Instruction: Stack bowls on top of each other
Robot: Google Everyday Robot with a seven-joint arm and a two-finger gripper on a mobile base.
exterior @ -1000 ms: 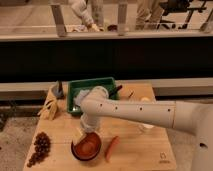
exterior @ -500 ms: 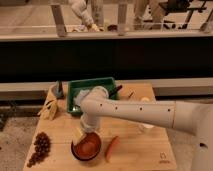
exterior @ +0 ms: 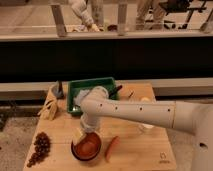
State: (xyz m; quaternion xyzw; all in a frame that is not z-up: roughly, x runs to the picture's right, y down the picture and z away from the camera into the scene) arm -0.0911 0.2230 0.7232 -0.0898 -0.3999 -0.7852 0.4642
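A round bowl (exterior: 86, 148), glossy orange-brown inside with a dark rim, sits near the front of the wooden table (exterior: 140, 152). It looks thick, as if it rests on another bowl, but I cannot tell for sure. My white arm reaches in from the right and bends down to it. My gripper (exterior: 80, 135) is at the bowl's back left rim, touching or just above it.
A green rectangular tray (exterior: 93, 86) stands behind the arm. A red pepper-like piece (exterior: 112, 148) lies right of the bowl. A dark grape-like cluster (exterior: 39, 148) lies at the front left. Pale wooden pieces (exterior: 50, 108) and a dark bottle (exterior: 59, 89) are at the back left.
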